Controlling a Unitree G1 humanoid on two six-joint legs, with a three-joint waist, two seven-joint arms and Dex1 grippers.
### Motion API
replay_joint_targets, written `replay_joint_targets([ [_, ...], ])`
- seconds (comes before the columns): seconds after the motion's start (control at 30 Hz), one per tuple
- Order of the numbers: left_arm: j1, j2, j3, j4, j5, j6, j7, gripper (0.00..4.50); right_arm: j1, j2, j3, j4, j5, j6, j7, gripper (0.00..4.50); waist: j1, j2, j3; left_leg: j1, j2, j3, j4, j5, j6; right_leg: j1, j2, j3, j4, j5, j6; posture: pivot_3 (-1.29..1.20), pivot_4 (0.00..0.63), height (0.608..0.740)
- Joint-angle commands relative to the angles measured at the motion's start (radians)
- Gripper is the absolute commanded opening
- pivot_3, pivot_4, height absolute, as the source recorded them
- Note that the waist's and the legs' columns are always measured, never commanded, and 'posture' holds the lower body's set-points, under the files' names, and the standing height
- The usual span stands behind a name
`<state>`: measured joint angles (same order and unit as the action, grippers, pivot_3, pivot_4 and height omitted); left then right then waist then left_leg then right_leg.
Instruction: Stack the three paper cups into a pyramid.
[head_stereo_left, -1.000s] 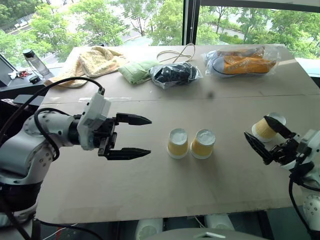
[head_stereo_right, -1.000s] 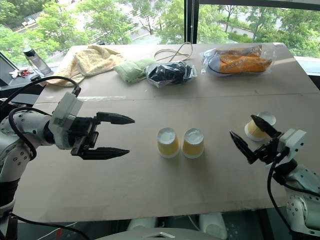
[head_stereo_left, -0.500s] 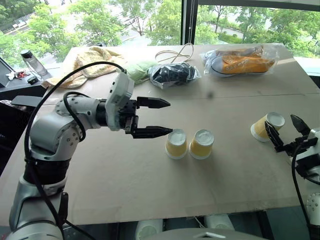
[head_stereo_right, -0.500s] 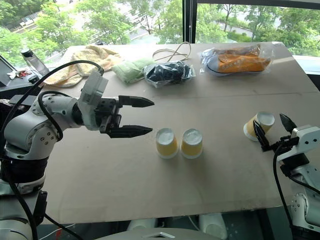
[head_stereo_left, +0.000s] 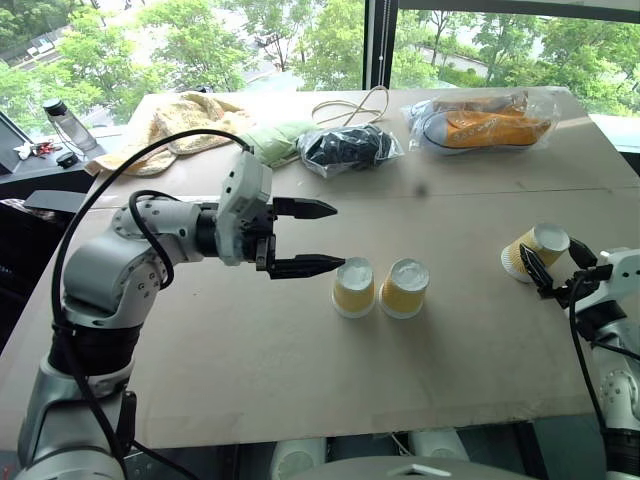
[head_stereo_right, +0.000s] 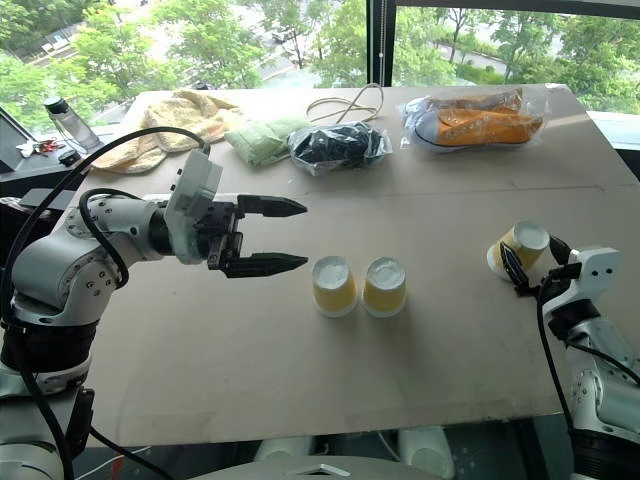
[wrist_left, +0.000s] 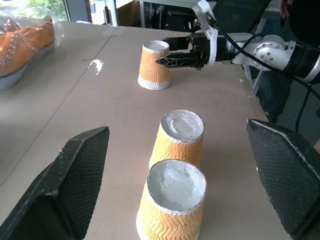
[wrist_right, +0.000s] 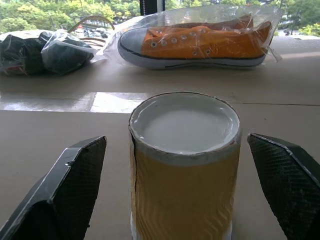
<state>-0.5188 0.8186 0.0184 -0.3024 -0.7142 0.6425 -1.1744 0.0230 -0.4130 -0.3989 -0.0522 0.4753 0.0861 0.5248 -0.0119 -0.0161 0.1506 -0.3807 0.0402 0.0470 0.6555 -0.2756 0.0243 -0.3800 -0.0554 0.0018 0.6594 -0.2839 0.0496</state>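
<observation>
Two paper cups (head_stereo_left: 354, 287) (head_stereo_left: 405, 288) stand upside down, side by side and touching, in the middle of the table. My left gripper (head_stereo_left: 338, 237) hovers open just left of them, pointing at them, nothing between its fingers (wrist_left: 75, 185). The third paper cup (head_stereo_left: 533, 252) stands upside down, apart at the right edge. My right gripper (head_stereo_left: 555, 268) is open and low at that cup (wrist_right: 184, 165), one finger on each side with a gap to each. No cup is on top of another.
Along the far side lie orange shoes in a clear bag (head_stereo_left: 485, 122), a black bundle in plastic (head_stereo_left: 345, 148), a green cloth (head_stereo_left: 270, 140), a yellow towel (head_stereo_left: 185, 120) and a looped cord (head_stereo_left: 350, 105). A bottle (head_stereo_left: 68, 125) stands off the table's left.
My left gripper has swung right and toward the two middle cups, then held. My right gripper has dropped and moved right, and now flanks the third cup. Both stayed open.
</observation>
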Motion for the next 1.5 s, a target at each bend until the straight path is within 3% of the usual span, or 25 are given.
replay_joint_targets([
  [0.03,0.001,0.003,0.018,-0.027,0.006,-0.023,-0.002,4.50,-0.045,-0.005,-0.019,0.033,0.000,-0.015,-0.016,4.46,-0.001,0.000,0.000,0.000,0.000,0.000,0.000,0.000,0.000,0.000,0.000,0.000,0.000,0.000,0.000,0.00,0.150,0.740],
  [0.13,0.004,0.004,0.021,-0.027,0.008,-0.027,-0.001,4.50,-0.061,-0.005,-0.017,0.051,0.004,-0.017,-0.012,4.46,0.000,0.000,0.000,0.000,0.000,0.000,0.000,0.000,0.000,0.000,0.000,0.000,0.000,0.000,0.000,0.00,0.150,0.740],
  [0.17,0.006,0.005,0.023,-0.029,0.005,-0.027,-0.001,4.50,-0.062,-0.003,-0.013,0.047,0.004,-0.018,-0.011,4.23,0.001,0.000,0.000,0.000,0.000,0.000,0.000,0.000,0.000,0.000,0.000,0.000,0.000,0.000,0.000,0.00,0.150,0.740],
  [0.23,0.011,0.008,0.027,-0.033,0.003,-0.028,-0.001,4.50,-0.063,0.000,-0.007,0.039,0.005,-0.019,-0.009,3.72,0.001,0.000,0.000,0.000,0.000,0.000,0.000,0.000,0.000,0.000,0.000,0.000,0.000,0.000,0.000,0.00,0.150,0.740],
  [0.33,0.017,0.009,0.030,-0.035,0.004,-0.032,-0.001,4.50,-0.063,0.001,0.000,0.028,0.005,-0.033,0.006,2.27,0.000,0.000,0.000,0.000,0.000,0.000,0.000,0.000,0.000,0.000,0.000,0.001,0.000,0.000,0.000,0.00,0.150,0.740],
  [0.37,0.019,0.009,0.032,-0.035,0.003,-0.032,-0.001,4.50,-0.063,0.000,0.004,0.019,0.007,-0.033,0.012,2.18,0.000,0.000,0.000,0.000,0.000,0.000,0.000,0.000,0.000,0.000,0.000,0.000,0.000,0.000,0.000,0.00,0.150,0.740],
  [0.6,0.083,0.030,0.057,-0.036,0.025,-0.089,-0.030,4.50,-0.082,-0.028,0.074,-0.132,0.044,0.025,0.070,2.18,-0.003,0.000,0.000,0.000,0.000,0.000,0.000,0.000,0.000,0.000,0.000,0.001,0.000,0.000,0.000,0.00,0.150,0.740],
  [0.77,0.234,0.068,0.103,-0.069,0.034,-0.138,-0.059,4.50,-0.163,-0.135,0.179,-0.397,0.248,0.281,0.147,2.18,-0.006,0.002,0.001,0.000,0.003,0.001,0.000,0.000,0.000,-0.002,0.000,0.003,0.002,0.000,0.000,0.00,0.150,0.740],
  [0.93,0.332,0.085,0.148,-0.130,0.009,-0.152,-0.073,4.50,-0.258,-0.209,0.258,-0.508,0.356,0.432,0.177,2.18,0.012,0.000,0.001,-0.003,0.004,-0.002,0.000,0.000,0.000,-0.002,0.000,-0.001,0.000,0.000,0.000,0.00,0.150,0.740],
  [1.17,0.407,0.095,0.194,-0.200,-0.028,-0.139,-0.073,4.50,-0.364,-0.240,0.388,-0.529,0.352,0.513,0.251,2.18,0.009,0.000,0.001,-0.003,0.003,-0.002,0.000,0.000,0.001,-0.002,-0.001,-0.002,-0.001,0.000,0.000,0.00,0.150,0.740],
  [1.5,0.420,0.096,0.206,-0.237,-0.048,-0.128,-0.046,4.50,-0.425,-0.233,0.448,-0.491,0.285,0.513,0.300,2.18,0.004,0.000,0.001,-0.003,0.003,-0.002,0.000,0.000,0.001,-0.002,-0.001,-0.002,-0.001,0.000,0.000,0.00,0.150,0.740],
])
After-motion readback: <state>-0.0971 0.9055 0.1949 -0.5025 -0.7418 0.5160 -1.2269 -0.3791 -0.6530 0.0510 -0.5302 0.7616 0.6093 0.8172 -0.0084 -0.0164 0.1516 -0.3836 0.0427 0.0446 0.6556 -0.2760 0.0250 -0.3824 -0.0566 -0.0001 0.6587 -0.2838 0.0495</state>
